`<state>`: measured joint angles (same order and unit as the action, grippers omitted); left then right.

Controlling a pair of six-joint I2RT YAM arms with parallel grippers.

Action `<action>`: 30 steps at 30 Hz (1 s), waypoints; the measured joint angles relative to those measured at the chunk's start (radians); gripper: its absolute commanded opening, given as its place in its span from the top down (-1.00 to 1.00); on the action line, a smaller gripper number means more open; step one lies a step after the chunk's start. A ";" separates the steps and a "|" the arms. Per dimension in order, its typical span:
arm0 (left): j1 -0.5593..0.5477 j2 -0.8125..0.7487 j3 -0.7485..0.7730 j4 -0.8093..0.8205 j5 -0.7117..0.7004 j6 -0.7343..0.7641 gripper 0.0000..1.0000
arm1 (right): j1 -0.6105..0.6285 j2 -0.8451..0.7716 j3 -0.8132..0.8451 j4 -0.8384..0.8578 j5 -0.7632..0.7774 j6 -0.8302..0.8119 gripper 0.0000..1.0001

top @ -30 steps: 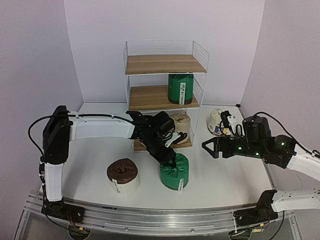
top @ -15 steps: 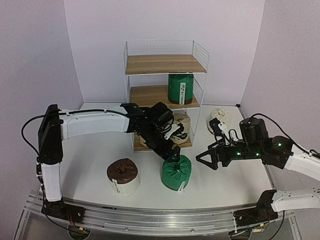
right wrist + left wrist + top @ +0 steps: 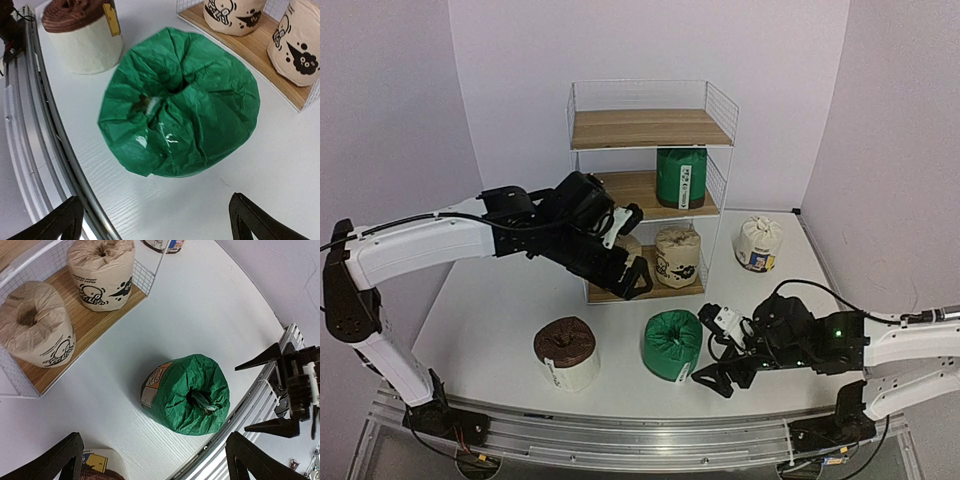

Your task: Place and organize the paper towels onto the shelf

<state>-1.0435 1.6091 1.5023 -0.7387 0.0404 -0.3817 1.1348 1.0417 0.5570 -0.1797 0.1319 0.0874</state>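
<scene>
Your white table (image 3: 490, 310) bears a wire-framed wooden shelf (image 3: 650, 128), a green wrapped roll (image 3: 672, 343), a brown-topped white roll (image 3: 567, 352) and, seemingly, a blue-labelled white roll (image 3: 758, 243).

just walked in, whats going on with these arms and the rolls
Two arms are stocking the shelf. One green roll and two beige rolls are shelved; three wait on the table. The right gripper, open, faces the loose green roll; the left gripper, open, holds nothing.
</scene>
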 measured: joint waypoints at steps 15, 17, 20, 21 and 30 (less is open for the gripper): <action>0.000 -0.164 -0.273 0.067 -0.108 -0.181 -0.99 | 0.029 0.331 -0.041 0.366 0.108 -0.043 -0.96; 0.000 -0.172 -0.286 0.070 -0.108 -0.197 -0.99 | 0.029 0.345 -0.041 0.403 0.132 -0.042 -0.96; 0.000 -0.185 -0.298 0.084 -0.111 -0.219 -0.99 | 0.029 0.351 -0.041 0.445 0.177 -0.036 -0.97; 0.000 -0.190 -0.303 0.091 -0.112 -0.224 -0.99 | 0.029 0.351 -0.041 0.461 0.190 -0.035 -0.97; 0.000 -0.202 -0.312 0.103 -0.114 -0.247 -0.99 | 0.029 0.390 -0.054 0.584 0.230 -0.058 -0.97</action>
<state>-1.0431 1.4071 1.1908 -0.6361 -0.0739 -0.6284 1.1637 1.4316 0.5026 0.4042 0.3620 0.0299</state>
